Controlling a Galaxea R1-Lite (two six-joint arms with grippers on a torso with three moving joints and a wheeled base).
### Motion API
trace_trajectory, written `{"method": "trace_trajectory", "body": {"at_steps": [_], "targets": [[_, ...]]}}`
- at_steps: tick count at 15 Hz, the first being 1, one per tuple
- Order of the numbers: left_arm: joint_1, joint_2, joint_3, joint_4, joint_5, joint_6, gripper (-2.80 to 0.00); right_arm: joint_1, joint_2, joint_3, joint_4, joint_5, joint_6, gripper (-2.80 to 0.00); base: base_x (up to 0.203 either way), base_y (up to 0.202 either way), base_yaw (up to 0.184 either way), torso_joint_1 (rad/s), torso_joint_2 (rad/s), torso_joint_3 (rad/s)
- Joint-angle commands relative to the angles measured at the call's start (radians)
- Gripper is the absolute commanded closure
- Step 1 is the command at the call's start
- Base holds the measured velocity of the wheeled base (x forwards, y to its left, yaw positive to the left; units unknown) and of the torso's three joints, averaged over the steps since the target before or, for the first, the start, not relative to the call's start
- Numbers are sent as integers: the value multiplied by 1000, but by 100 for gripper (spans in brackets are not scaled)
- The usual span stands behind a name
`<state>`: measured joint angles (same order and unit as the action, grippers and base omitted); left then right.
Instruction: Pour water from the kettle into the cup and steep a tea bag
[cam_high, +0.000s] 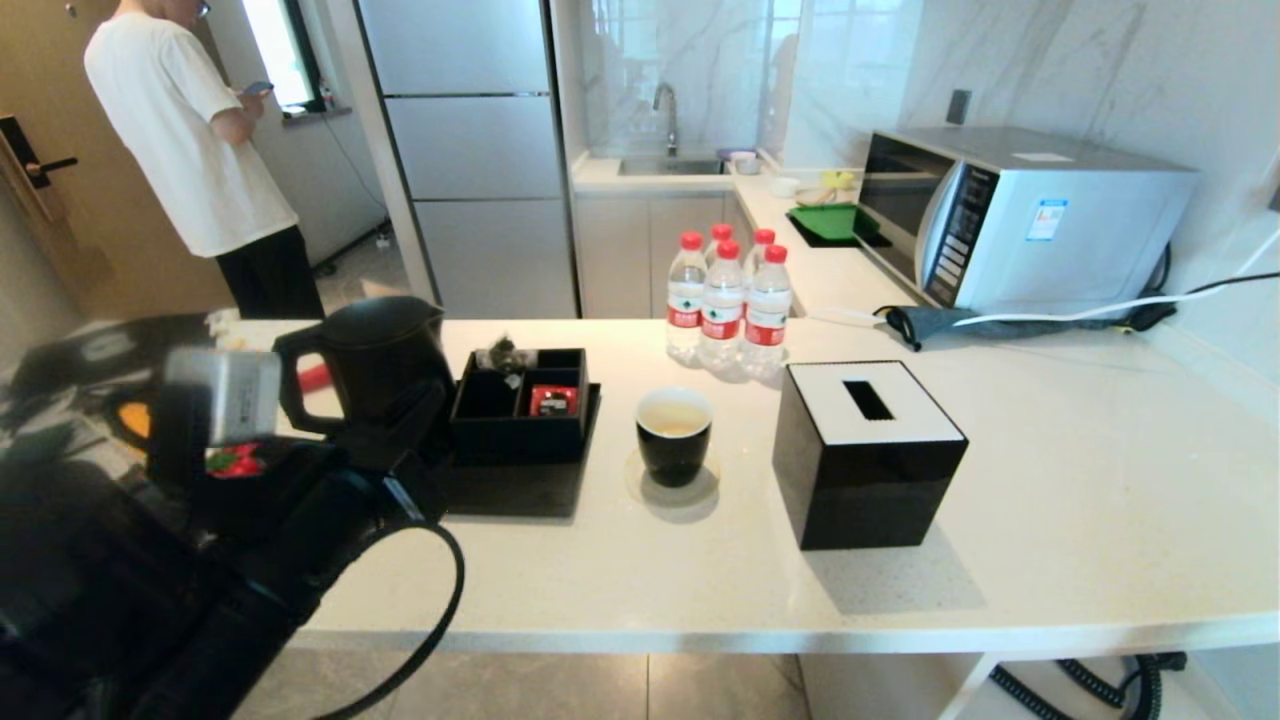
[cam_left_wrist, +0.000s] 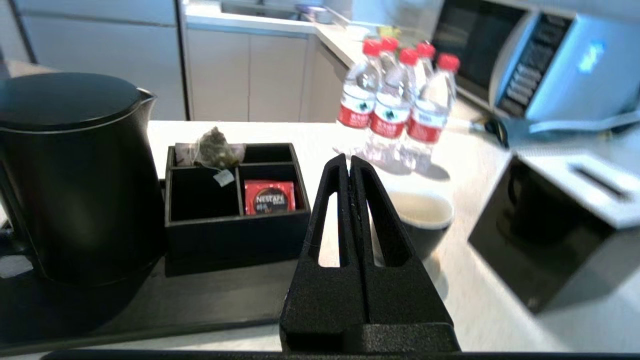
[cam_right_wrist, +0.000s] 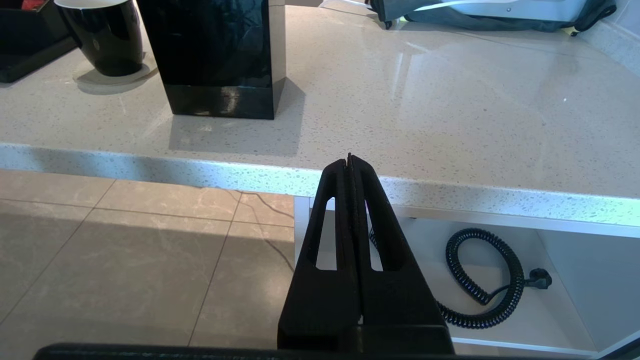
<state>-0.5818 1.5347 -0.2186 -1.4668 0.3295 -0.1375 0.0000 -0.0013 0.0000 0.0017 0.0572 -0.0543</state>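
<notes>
The matte black kettle stands upright with its lid down on a black tray at the counter's left. To its right, the glossy black cup holds pale yellowish water. The tea bag lies on the back left corner of a black organizer box, its string tag hanging inside. My left gripper is shut and empty, hovering near the tray's front, aimed between organizer and cup. My right gripper is shut and empty, low in front of the counter edge.
A red packet lies in the organizer. A black tissue box stands right of the cup, with several red-capped bottles behind it. A microwave and a folded umbrella are at the back right. A person stands far left.
</notes>
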Motion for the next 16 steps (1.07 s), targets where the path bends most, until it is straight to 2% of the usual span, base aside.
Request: {"method": "trace_trajectory", "body": {"at_steps": [1,4,8,16], "targets": [[-5,-19,-64,83,30,-35,0,0,1,0,0,1,1,0,0,0,0,0,0,0],[1,-40,-201,354,83,-145,0,0,1,0,0,1,1,0,0,0,0,0,0,0],[50,30,-419,582,96,-270,0,0,1,0,0,1,1,0,0,0,0,0,0,0],[141,365,-818,753,174,-460,0,0,1,0,0,1,-1,0,0,0,0,0,0,0]]}}
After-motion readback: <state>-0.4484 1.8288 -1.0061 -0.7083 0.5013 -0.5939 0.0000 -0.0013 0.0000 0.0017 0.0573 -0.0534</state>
